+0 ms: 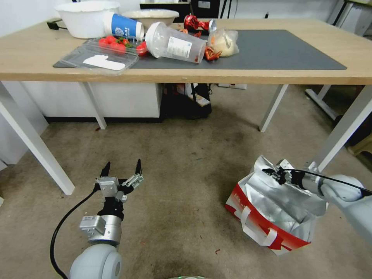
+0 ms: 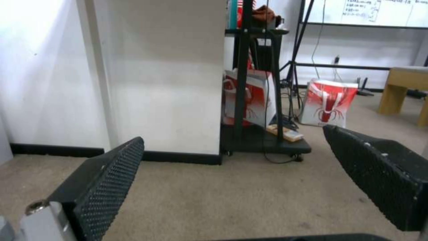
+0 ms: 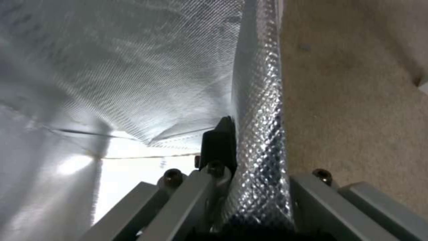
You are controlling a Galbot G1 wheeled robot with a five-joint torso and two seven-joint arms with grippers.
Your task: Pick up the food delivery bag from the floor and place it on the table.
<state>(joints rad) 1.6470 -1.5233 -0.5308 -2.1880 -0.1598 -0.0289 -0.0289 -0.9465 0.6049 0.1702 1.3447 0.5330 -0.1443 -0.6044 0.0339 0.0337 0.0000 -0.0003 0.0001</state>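
- The food delivery bag [image 1: 271,211] stands on the floor [image 1: 182,186], on the robot's right, in front of the desk [image 1: 271,75] and just beside its right front leg [image 1: 341,130].
- The right tool [image 1: 276,173] is at the bag's far upper rim, and the right wrist view shows it closed on the foil wall [image 3: 258,134]: one finger [image 3: 218,144] inside the lining, the other out of sight behind the foil, outside the bag.
- The bag is open at the top, with its long axis running from near the robot's right side away toward the middle of the floor; the red outer face and the white strap handles [image 1: 252,228] are on the side turned to the robot.
- The left tool [image 1: 121,167] hangs over bare floor well apart from the bag, fingers [image 2: 111,180] spread wide and holding nothing. The right arm is plainly the nearer one.
- The way to the goal is up and forward: the desk edge is above and beyond the bag, and the desk leg next to it looks like the thing to clear.
- On the desk, the left half is crowded: a white bowl [image 1: 87,17], a tipped blue cup [image 1: 124,25], a clear tray with tomatoes [image 1: 100,54], a toppled plastic tumbler [image 1: 174,42] and a small bag of food [image 1: 224,42]. The right part of the grey mat [image 1: 286,50] is free, and seems the likelier landing place.
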